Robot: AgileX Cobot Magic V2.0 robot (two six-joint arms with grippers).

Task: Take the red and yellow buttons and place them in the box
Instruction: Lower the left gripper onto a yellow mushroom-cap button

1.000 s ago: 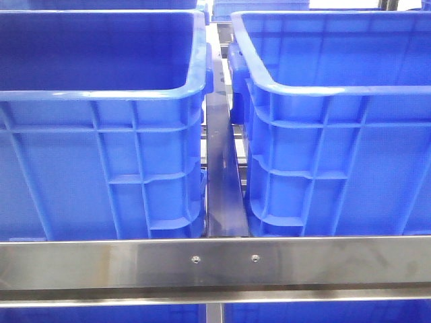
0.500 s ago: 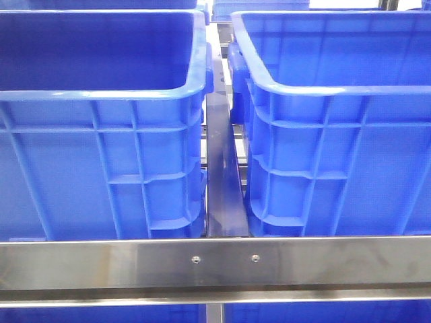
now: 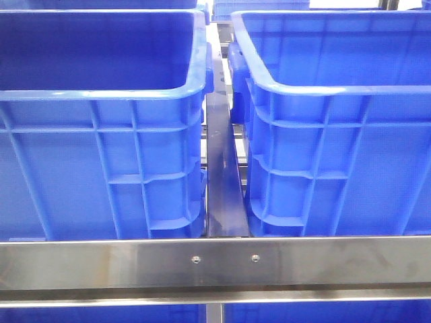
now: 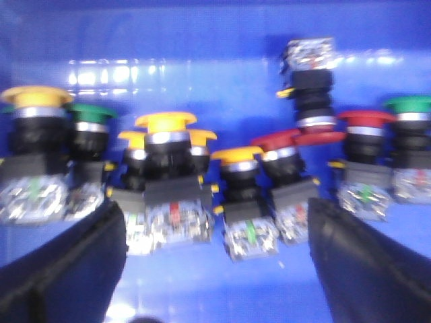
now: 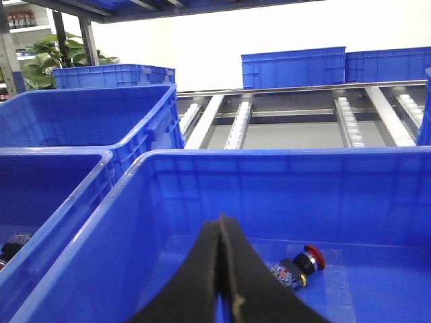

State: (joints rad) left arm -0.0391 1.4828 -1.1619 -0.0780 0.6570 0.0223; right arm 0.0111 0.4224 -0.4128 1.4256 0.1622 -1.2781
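Note:
In the left wrist view my left gripper (image 4: 217,256) is open inside a blue bin, its dark fingers (image 4: 60,269) wide apart. Just beyond them stand several push buttons: yellow ones (image 4: 166,124), (image 4: 237,156), (image 4: 35,97), red ones (image 4: 276,142), (image 4: 366,119) and green ones (image 4: 91,111), (image 4: 407,104). A yellow button with a green-marked clear base (image 4: 250,237) lies nearest the gap between the fingers. In the right wrist view my right gripper (image 5: 222,232) is shut and empty above a blue box (image 5: 222,158). One red button (image 5: 300,266) lies on that box's floor. No gripper shows in the front view.
The front view shows two tall blue bins, left (image 3: 101,94) and right (image 3: 337,87), with a steel rail (image 3: 215,259) across the front and a dark gap between them. More blue bins (image 5: 293,67) and a roller conveyor (image 5: 347,118) stand behind in the right wrist view.

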